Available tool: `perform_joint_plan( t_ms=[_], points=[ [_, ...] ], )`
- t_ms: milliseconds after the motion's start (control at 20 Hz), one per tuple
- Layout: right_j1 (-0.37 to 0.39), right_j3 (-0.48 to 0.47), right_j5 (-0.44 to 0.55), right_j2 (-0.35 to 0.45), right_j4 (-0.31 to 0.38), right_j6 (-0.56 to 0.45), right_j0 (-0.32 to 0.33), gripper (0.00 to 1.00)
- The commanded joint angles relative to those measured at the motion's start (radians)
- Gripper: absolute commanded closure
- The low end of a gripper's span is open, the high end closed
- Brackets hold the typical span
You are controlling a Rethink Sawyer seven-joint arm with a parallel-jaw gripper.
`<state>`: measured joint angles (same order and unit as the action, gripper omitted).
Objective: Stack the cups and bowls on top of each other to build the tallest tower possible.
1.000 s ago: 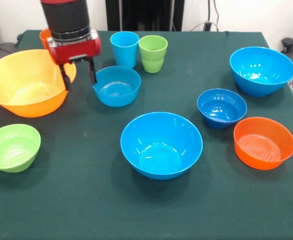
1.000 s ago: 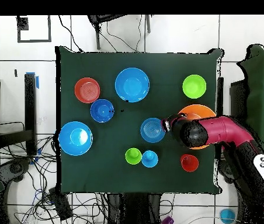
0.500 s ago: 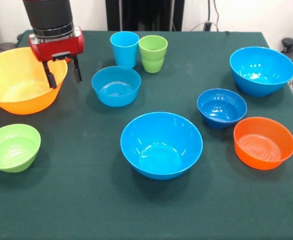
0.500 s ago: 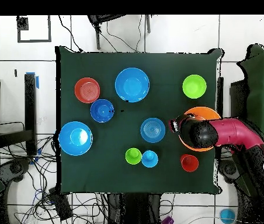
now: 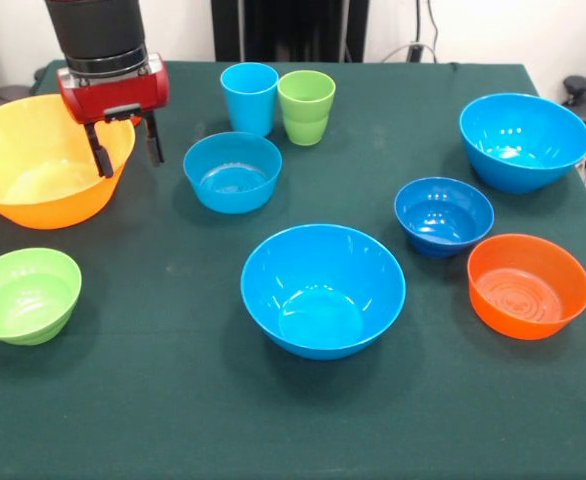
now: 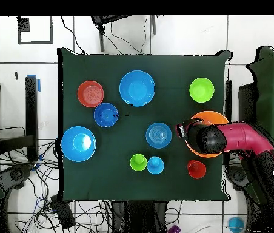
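Observation:
My gripper [image 5: 127, 154] is open and empty, its two fingers straddling the right rim of the very large yellow-orange bowl [image 5: 33, 175]. From overhead the gripper [image 6: 180, 130] sits between that bowl [image 6: 217, 115] and the medium light blue bowl [image 6: 158, 135]. The light blue bowl [image 5: 232, 172] stands just right of the gripper. Behind it are the light blue cup [image 5: 249, 97] and the lime green cup [image 5: 306, 106]. The arm hides the orange cup [image 6: 196, 169] in the front view. No tower shows; every bowl stands alone.
A large bright blue bowl [image 5: 322, 290] sits mid-table, another [image 5: 524, 140] at the far right. The dark blue bowl [image 5: 443, 216] and orange bowl [image 5: 528, 286] stand close together on the right. The lime green bowl [image 5: 23, 295] is at the front left.
A second ago the gripper was beside the light blue bowl; it moved left onto the yellow-orange bowl's rim, and that bowl shifted slightly left. Nothing has moved in the last half second.

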<state>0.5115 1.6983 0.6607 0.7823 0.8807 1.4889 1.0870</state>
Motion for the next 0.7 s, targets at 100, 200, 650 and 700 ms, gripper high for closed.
perform_joint_plan(
  t_ms=[100,200,650,700],
  points=[
    [0.034,-0.011,0.121,0.029,-0.007,-0.296,-0.031,0.0],
    [0.073,0.014,0.132,0.041,-0.027,-0.292,-0.023,0.0],
    [0.202,0.063,0.19,0.083,-0.1,-0.323,0.021,0.0],
    [0.215,0.072,0.196,0.084,-0.105,-0.318,0.021,0.0]
  ],
)
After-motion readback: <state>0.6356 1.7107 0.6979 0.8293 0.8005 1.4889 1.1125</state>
